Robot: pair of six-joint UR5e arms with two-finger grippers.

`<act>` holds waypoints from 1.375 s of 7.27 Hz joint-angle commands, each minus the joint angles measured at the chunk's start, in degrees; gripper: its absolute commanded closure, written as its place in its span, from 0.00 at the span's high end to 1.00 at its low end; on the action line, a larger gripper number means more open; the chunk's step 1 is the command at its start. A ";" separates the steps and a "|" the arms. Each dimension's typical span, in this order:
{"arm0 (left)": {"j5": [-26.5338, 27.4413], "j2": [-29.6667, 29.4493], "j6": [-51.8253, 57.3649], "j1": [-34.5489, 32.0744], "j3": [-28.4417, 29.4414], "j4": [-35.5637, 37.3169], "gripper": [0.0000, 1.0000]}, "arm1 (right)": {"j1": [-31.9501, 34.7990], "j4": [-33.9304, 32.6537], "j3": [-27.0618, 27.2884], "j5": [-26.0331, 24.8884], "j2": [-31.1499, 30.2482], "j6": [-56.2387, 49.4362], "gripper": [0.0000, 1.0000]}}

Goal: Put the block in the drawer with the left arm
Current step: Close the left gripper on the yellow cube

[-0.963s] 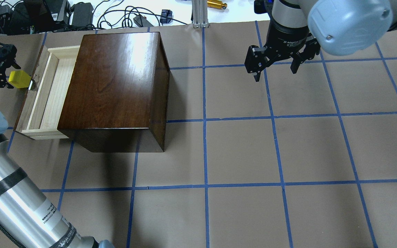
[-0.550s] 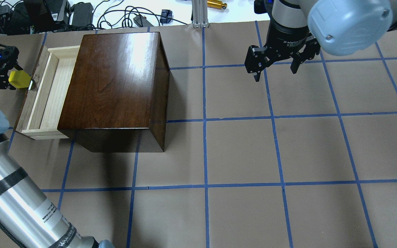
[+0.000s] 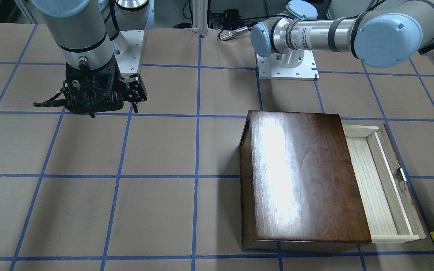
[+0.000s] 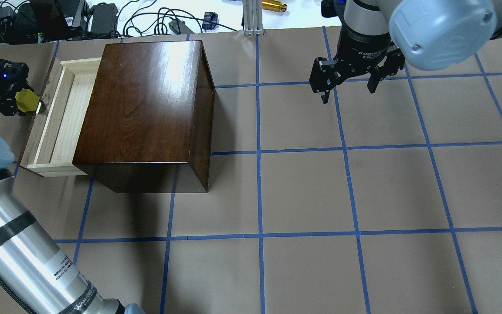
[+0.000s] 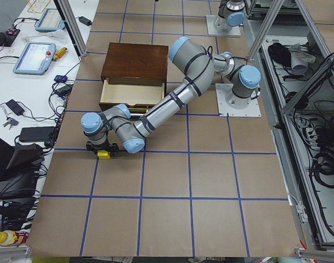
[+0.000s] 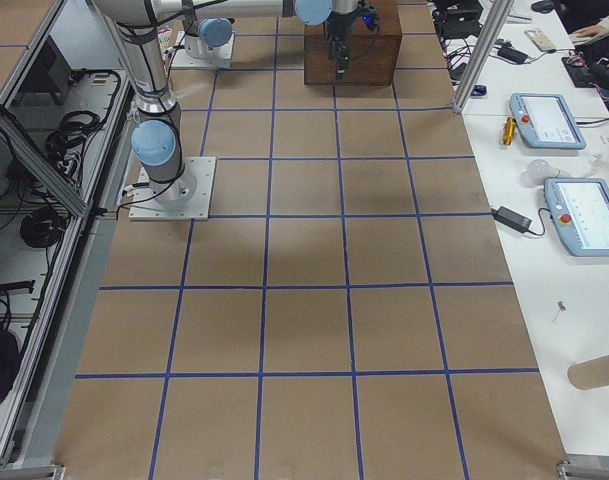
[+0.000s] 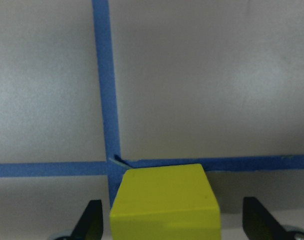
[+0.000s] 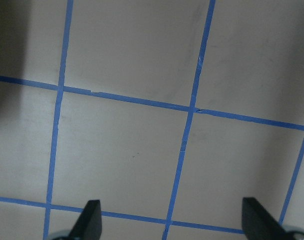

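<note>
While the left claw (image 7: 171,222) stands released astride the block (image 7: 164,197), fingers clear of its sides, the yellow cube sits on the bench (image 4: 303,192) just outside the dark front of the pulled-out drawer (image 4: 66,117). Beyond the box (image 4: 146,100), the right claw (image 4: 347,89) hovers, fingers spread wide.

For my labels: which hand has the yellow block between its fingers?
The left hand, beside the front of the open drawer; its fingers stand open around the block. The right hand hangs over bare table.
</note>
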 commanded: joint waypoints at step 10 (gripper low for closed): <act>-0.37 0.36 0.07 0.00 0.00 -0.07 0.00 | 0.00 0.00 0.00 0.00 0.00 -0.05 1.00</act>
